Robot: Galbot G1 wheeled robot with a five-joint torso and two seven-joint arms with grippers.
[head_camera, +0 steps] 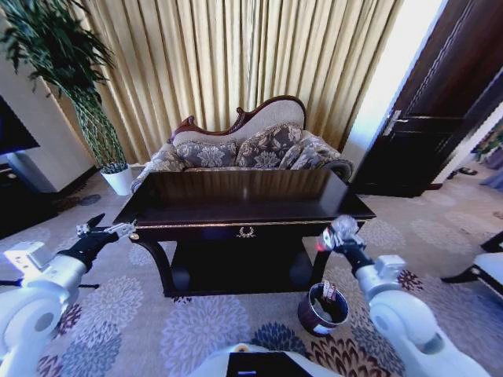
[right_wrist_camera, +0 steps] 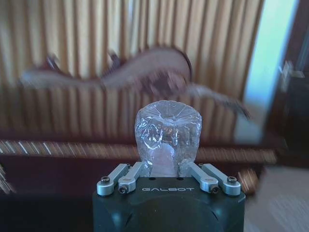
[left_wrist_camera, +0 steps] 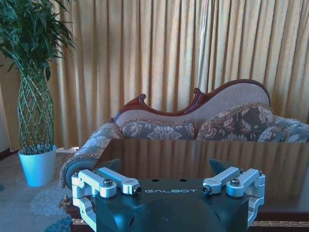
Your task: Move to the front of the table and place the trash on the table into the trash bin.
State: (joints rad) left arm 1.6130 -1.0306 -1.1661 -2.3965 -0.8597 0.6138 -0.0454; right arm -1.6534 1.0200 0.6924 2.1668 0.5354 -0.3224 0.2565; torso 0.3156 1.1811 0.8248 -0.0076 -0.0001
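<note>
At the table's (head_camera: 236,206) near right corner, the right gripper (head_camera: 336,236) is clamped on the clear bottle (right_wrist_camera: 167,135) — carrying step; next, lower over the trash bin (head_camera: 322,308) just below. Left gripper (head_camera: 110,230) waits, fingers apart.

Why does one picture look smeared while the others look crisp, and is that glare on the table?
Right wrist view: the sofa and curtains are streaked with motion blur, while the bottle in the right gripper stays sharp. Left wrist view: crisp, the table mirrors the curtains. Head view: edges bend, bright white wall strip upper right.
</note>
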